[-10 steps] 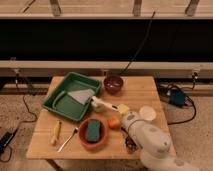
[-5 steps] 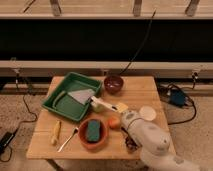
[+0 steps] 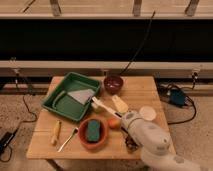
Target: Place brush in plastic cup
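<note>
A slim white finger of my open gripper slants above the wooden table (image 3: 145,90), between the green tray and my arm. Its near end joins my gripper (image 3: 122,118). The gripper sits at the end of the white arm (image 3: 147,136), which comes in from the bottom right. The pale yellow-green plastic cup (image 3: 119,104) lies just behind the finger and beside the gripper, seemingly on its side.
A green tray (image 3: 59,91) holding a grey sheet sits at the left. A dark red bowl (image 3: 113,83) is at the back and a wider white cup (image 3: 147,113) at the right. At the front are an orange bowl (image 3: 82,138) holding a green sponge, a small orange thing (image 3: 114,123), a silver utensil (image 3: 68,140) and a yellow stick (image 3: 56,132).
</note>
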`<state>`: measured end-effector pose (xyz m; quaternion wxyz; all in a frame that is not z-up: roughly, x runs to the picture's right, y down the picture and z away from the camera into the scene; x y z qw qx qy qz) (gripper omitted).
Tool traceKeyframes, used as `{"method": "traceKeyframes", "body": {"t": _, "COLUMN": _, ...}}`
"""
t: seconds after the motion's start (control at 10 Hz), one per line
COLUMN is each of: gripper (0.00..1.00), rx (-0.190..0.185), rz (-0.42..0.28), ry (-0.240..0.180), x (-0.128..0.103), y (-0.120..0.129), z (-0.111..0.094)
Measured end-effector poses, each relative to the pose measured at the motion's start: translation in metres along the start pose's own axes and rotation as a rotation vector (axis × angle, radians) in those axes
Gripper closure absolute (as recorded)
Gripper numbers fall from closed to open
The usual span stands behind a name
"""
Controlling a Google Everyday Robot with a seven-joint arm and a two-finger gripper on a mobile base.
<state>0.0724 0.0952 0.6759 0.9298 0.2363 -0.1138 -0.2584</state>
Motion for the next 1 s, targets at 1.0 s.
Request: {"method": "traceKeyframes", "body": {"t": 1.0, "gripper": 0.20, "rx": -0.103, "rz": -0.387, "ry": -0.008, "x": -0.026, "y": -0.003, "z": 0.022}}
